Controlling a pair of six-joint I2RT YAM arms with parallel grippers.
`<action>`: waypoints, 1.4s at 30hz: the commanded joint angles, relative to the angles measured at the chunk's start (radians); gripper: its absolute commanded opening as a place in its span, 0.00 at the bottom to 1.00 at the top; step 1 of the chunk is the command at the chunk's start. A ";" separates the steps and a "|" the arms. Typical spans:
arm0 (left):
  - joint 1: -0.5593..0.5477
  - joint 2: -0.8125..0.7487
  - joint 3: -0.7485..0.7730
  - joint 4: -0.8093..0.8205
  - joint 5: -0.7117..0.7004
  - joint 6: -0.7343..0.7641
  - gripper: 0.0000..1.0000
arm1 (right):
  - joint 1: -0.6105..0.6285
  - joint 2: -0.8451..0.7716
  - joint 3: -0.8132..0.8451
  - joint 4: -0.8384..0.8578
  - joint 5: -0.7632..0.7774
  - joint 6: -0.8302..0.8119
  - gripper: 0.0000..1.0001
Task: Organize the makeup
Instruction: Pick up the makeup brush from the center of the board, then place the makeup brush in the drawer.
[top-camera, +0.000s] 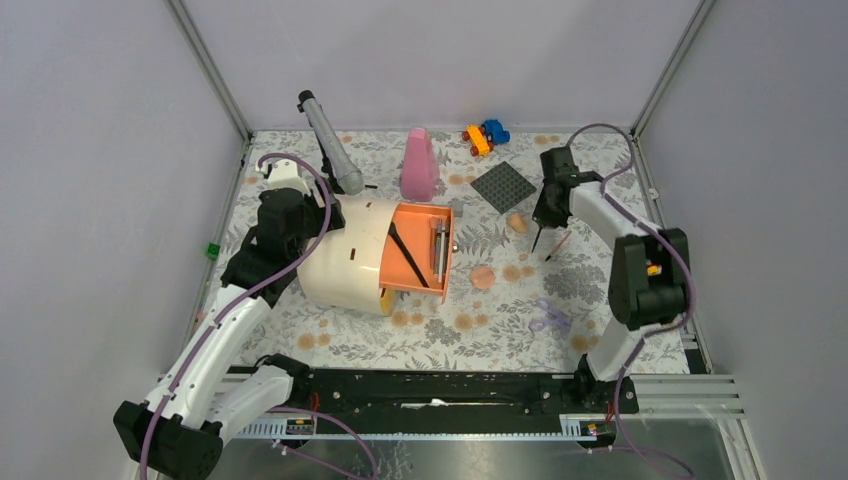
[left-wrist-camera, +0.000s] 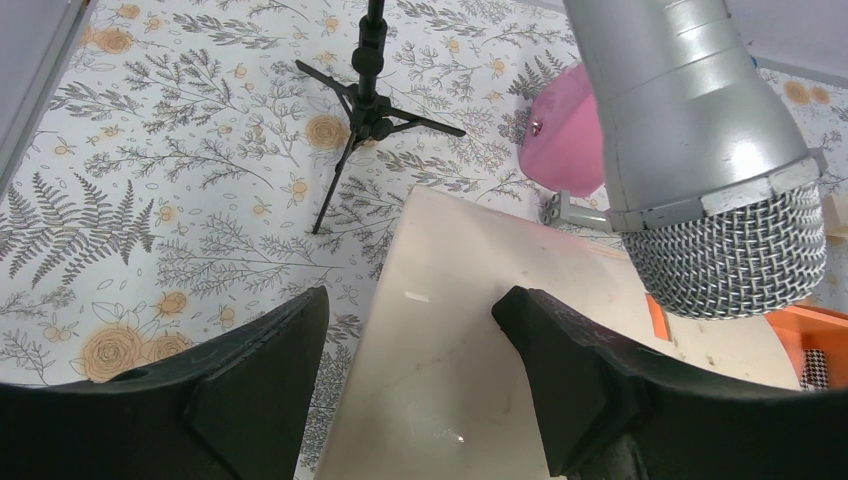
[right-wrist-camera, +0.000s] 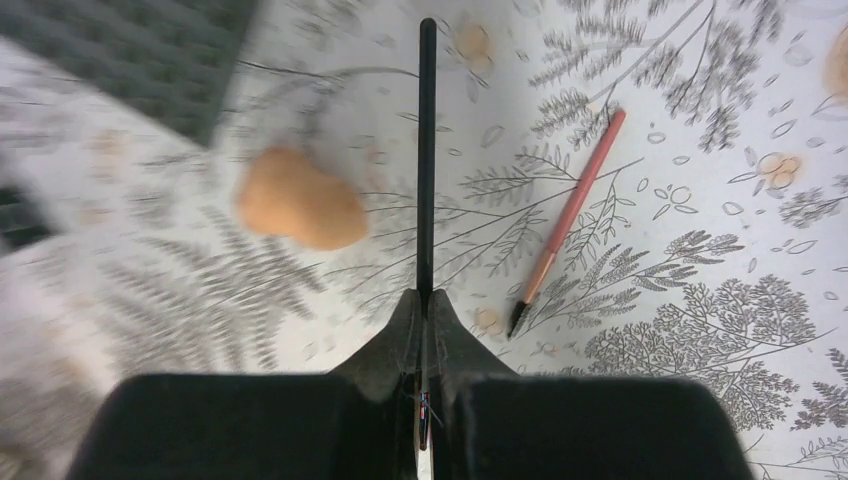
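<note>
Right tool (right-wrist-camera: 427, 300) clamped on black brush (right-wrist-camera: 427, 150); left tool (left-wrist-camera: 410, 300) part-open, empty. Drawer (top-camera: 425, 208) part-filled; sponge (right-wrist-camera: 300, 200) left, pink pencil (right-wrist-camera: 570, 215) right, unsorted.

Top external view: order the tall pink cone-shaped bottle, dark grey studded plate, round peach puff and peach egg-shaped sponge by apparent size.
Pink cone-shaped bottle and dark grey studded plate: too alike to rank.
Round peach puff.
Peach egg-shaped sponge, slightly smaller.

black brush (right-wrist-camera: 427, 150), peach sponge (right-wrist-camera: 300, 212), grey fern-print tablecloth (right-wrist-camera: 700, 300)
</note>
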 joint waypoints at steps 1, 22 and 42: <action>0.005 -0.023 -0.007 -0.031 0.002 0.024 0.76 | 0.006 -0.239 0.038 0.009 -0.072 -0.020 0.00; 0.006 -0.008 -0.002 -0.031 0.022 0.025 0.76 | 0.677 -0.165 0.625 -0.175 -0.215 -0.162 0.00; 0.007 -0.017 -0.003 -0.031 0.012 0.026 0.76 | 0.773 -0.144 0.490 -0.278 -0.052 0.008 0.00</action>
